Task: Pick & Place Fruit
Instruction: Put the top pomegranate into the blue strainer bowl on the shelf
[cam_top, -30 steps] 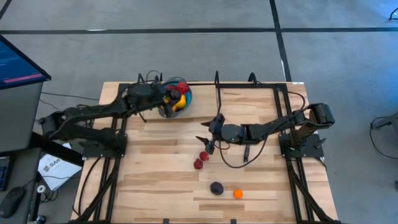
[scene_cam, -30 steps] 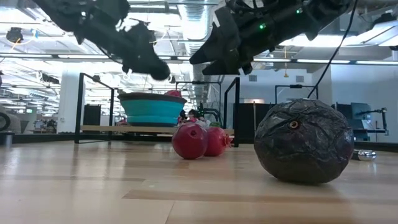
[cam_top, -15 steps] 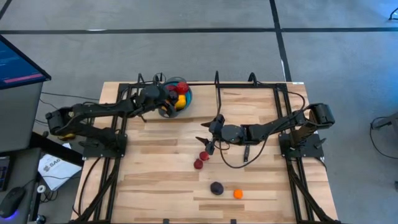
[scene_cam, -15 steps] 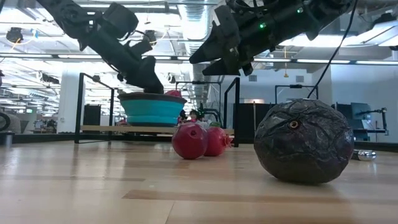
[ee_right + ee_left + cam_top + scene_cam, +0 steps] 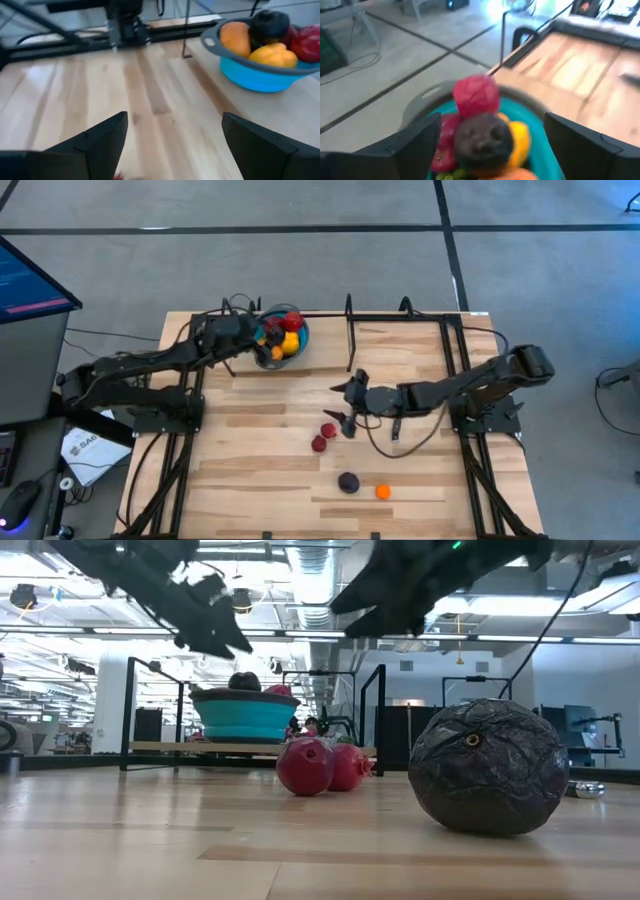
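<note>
The blue bowl (image 5: 296,340) stands at the table's far left, heaped with fruit: a red piece (image 5: 476,95), a yellow one (image 5: 272,54), an orange one (image 5: 235,37) and a dark piece (image 5: 482,137) lying on top of the pile. My left gripper (image 5: 256,343) is open at the bowl's left rim, above it, its fingers wide on either side of the dark piece without touching it. Mid-table, my right gripper (image 5: 344,405) hangs open above two red fruits (image 5: 323,437). A dark purple fruit (image 5: 348,481) and a small orange one (image 5: 383,492) lie near the front edge.
A black rail frame with uprights (image 5: 348,310) runs along the table's far edge and down both sides. A loose black cable (image 5: 385,442) droops from the right arm onto the wood. Bare boards lie at the near left (image 5: 240,480). A monitor (image 5: 30,280) stands off the table's left.
My left gripper has opened and let go of the dark fruit, which now rests on the pile in the bowl; it has then drawn back toward the table's left and risen. My right gripper has risen and shifted toward the table's right, staying open.
</note>
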You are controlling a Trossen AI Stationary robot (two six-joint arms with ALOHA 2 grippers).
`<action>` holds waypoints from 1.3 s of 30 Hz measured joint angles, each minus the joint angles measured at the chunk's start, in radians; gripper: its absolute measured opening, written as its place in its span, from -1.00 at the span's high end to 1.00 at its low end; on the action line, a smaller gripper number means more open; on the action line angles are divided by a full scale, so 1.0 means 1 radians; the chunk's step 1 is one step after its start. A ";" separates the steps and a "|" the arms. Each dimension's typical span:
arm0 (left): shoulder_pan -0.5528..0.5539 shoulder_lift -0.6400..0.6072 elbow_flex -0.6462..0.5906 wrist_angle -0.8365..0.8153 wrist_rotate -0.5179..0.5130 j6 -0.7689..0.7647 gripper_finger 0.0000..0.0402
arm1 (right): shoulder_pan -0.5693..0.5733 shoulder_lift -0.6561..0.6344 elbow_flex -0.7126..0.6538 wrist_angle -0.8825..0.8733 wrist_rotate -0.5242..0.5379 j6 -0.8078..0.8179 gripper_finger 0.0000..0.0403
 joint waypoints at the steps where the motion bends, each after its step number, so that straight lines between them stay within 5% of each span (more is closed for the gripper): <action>1: -0.009 -0.027 0.000 -0.006 0.010 -0.008 -0.70 | 0.015 -0.022 0.000 -0.034 -0.005 -0.002 -0.58; 10: -0.198 -0.152 0.000 0.003 0.208 -0.034 -0.59 | 0.108 -0.009 0.001 -0.208 -0.210 0.015 -0.58; 21: -0.491 -0.050 0.000 0.018 0.187 -0.024 -0.46 | 0.067 0.282 0.005 -0.065 -0.141 0.173 -0.45; 33: -0.527 0.090 0.000 0.085 0.177 -0.038 -0.46 | 0.043 0.408 0.031 0.030 -0.049 0.144 -0.39; 39: -0.548 0.055 0.000 0.032 0.177 -0.041 -0.46 | 0.023 0.429 0.031 0.069 -0.052 0.145 -0.06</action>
